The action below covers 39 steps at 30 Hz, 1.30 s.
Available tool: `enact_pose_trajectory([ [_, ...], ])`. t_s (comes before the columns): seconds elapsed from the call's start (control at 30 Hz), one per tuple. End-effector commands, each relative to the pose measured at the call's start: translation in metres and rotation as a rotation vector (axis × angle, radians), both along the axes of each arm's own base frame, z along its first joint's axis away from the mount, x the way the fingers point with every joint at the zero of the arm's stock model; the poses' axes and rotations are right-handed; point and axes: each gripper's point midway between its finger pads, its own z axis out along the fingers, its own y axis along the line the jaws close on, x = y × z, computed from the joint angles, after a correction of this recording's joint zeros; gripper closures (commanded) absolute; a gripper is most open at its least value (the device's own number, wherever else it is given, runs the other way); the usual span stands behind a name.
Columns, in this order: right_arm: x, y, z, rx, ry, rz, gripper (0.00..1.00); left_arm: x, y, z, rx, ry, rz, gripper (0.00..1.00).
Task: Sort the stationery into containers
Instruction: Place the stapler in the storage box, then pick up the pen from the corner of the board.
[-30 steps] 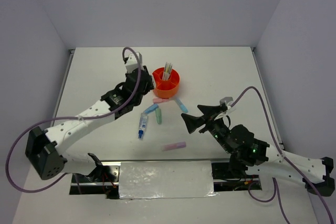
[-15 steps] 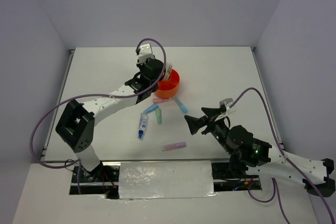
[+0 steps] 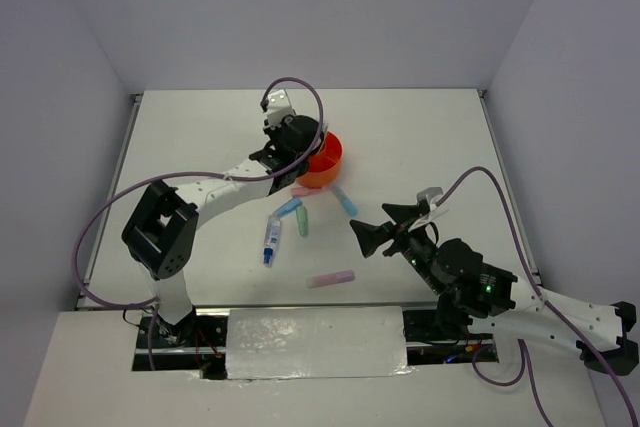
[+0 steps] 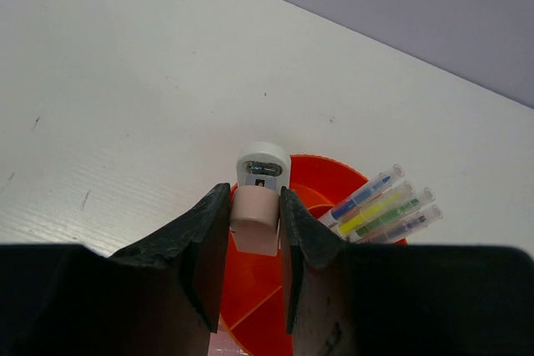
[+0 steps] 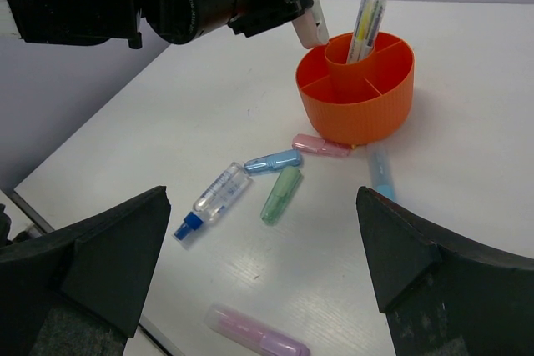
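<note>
Hovering in the overhead view: left gripper (image 3: 304, 136) at the left rim of the orange organizer (image 3: 328, 159), placed for a drop, I judge. Pink highlighter (image 3: 331, 278), tube (image 3: 271, 239) and four short highlighters lie loose nearby.

Left wrist: fingers (image 4: 209, 231) clamp a small pink-and-white piece (image 4: 259, 174) above an outer compartment; pens (image 4: 380, 206) stand in the central cup.

Right wrist: right gripper (image 5: 265, 264) spread wide, empty, well apart from the organizer.

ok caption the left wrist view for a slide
Left gripper holds a small eraser over the rim of the orange organizer
</note>
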Motion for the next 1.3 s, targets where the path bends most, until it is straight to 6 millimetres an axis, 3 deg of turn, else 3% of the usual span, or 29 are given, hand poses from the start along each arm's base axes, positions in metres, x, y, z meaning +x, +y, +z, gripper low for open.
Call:
enact_pose_trajectory([
  [0.0,0.0,0.0,0.019,0.037,-0.034,0.002,0.0,-0.002,0.005,0.011,-0.045,-0.051,0.042,1.0],
  [0.3,0.001,0.006,0.017,0.032,-0.026,0.015,0.0,-0.007,0.0,-0.012,-0.041,-0.009,0.004,0.97],
  [0.7,0.0,0.011,0.016,0.031,-0.014,0.026,0.0,-0.015,-0.002,0.007,-0.058,-0.027,-0.041,0.24],
  [0.83,0.002,0.014,0.013,0.01,0.001,0.022,0.0,-0.023,0.004,0.017,-0.064,-0.021,-0.039,0.1],
  [0.93,0.007,0.024,-0.001,-0.085,0.067,0.008,0.0,-0.041,0.019,0.044,-0.06,-0.023,-0.043,0.01],
  [1.1,0.009,0.039,-0.043,-0.238,0.215,-0.004,0.0,-0.078,0.028,0.058,0.047,0.078,-0.21,0.01],
  [1.17,0.012,0.035,-0.051,-0.214,0.276,-0.047,0.0,-0.1,0.015,0.036,0.077,0.163,-0.385,0.01],
  [1.2,0.013,0.033,-0.054,-0.201,0.303,-0.065,0.0,-0.112,0.012,0.037,0.063,0.166,-0.446,0.01],
  [1.23,0.018,0.024,-0.061,-0.165,0.362,-0.119,0.0,-0.126,-0.007,0.033,0.012,0.171,-0.577,0.01],
  [1.27,0.019,0.02,-0.063,-0.142,0.393,-0.148,0.0,-0.144,-0.01,0.003,0.035,0.217,-0.675,0.01],
])
